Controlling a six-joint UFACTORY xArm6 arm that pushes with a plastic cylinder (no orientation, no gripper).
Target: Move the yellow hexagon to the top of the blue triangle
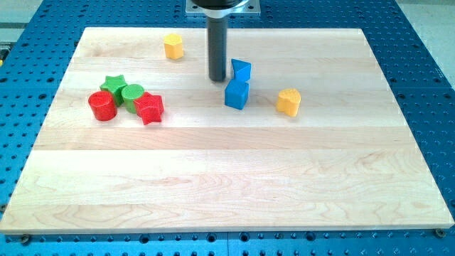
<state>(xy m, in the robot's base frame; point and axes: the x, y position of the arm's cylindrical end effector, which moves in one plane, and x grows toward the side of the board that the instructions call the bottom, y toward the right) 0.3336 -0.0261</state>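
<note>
Your rod ends in my tip [217, 80], which rests on the wooden board [227, 185] in the upper middle of the frame. There are no jaws here to open or close; the tip holds nothing and touches no block that I can confirm, though it stands just beside the blue triangle [241, 70], on that block's left.

The yellow hexagon [173, 46] sits near the top edge, left of centre, well apart from the triangle and to the upper left of the tip. The hexagon is not yet at its goal, the spot just above the triangle towards the top of the frame. In my judgement the task is at an early stage: the approach to the hexagon is still to be made, then a push to the right along the top of the board.

Other items noted:
- Blue cube [237, 94], directly below the triangle, touching or nearly so.
- A second yellow block [288, 102], shape unclear, right of the cube.
- At mid-left, a tight cluster: red cylinder [102, 106], green star [112, 85], green cylinder [132, 94], red star [149, 107].
</note>
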